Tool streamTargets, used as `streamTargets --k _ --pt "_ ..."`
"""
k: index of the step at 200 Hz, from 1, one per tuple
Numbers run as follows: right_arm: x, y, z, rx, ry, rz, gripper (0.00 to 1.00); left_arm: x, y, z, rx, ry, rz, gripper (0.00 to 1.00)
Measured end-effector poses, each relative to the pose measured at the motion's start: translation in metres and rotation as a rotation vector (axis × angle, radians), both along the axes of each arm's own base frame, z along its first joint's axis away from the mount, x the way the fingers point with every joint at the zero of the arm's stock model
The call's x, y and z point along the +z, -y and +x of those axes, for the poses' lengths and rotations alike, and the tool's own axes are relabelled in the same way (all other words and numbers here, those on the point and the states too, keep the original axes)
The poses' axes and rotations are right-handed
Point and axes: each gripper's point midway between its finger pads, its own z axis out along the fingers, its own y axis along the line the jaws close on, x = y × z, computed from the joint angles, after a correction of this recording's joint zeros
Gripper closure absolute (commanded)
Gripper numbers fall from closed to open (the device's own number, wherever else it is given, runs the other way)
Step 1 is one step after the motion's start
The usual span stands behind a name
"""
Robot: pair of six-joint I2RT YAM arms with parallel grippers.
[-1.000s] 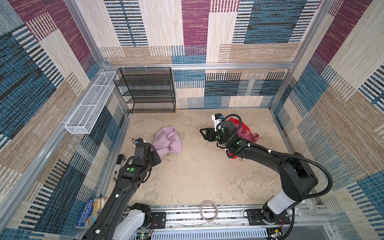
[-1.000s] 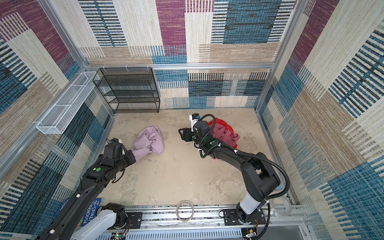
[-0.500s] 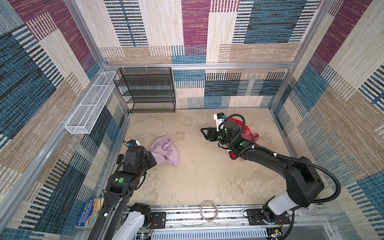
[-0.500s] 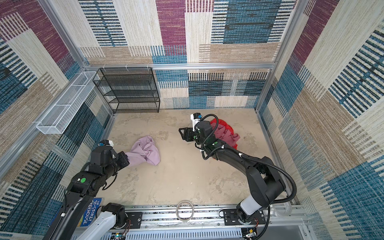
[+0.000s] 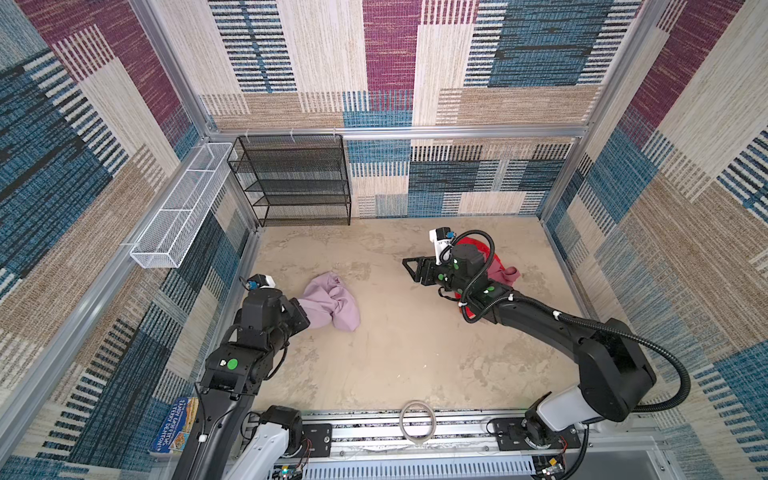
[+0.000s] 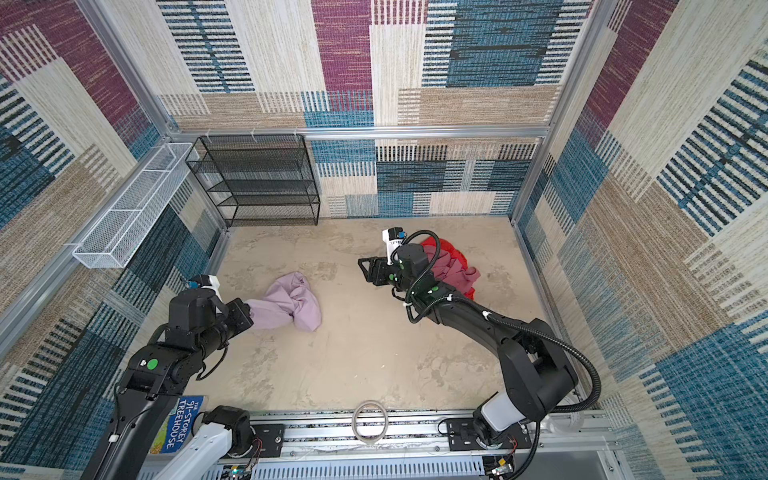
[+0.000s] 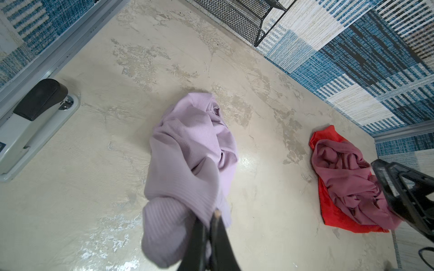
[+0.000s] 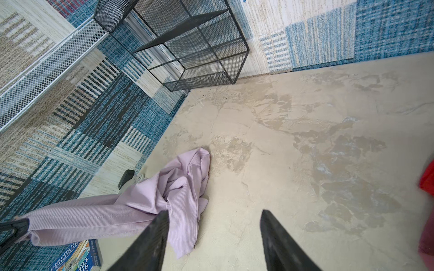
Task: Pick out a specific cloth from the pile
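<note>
Pinching the cloth, left end effector sits by the wall; right end effector spread above floor.

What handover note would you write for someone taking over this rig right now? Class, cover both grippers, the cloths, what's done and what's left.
Left gripper: shut on one end of the lilac cloth; the rest lies on the table.
Right gripper: open, empty, beside the pile.
Done: lilac cloth is apart from the red and mauve pile.
Left: probably set it down and release.
</note>
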Motion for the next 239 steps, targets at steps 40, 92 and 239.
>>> streamTargets --k 40,92,239 --pt "0.002 -0.001 -0.003 0.012 0.005 0.012 0.35 -0.008 0.003 0.02 -0.006 -0.056 0.025 1.0" --pt "0.002 0.0 -0.004 0.009 0.002 0.019 0.34 -0.019 0.017 0.063 -0.043 -0.077 0.035 1.0" --pt "-0.008 0.007 0.006 -0.018 -0.004 -0.002 0.34 -0.074 0.054 0.198 -0.097 -0.08 0.016 1.0"
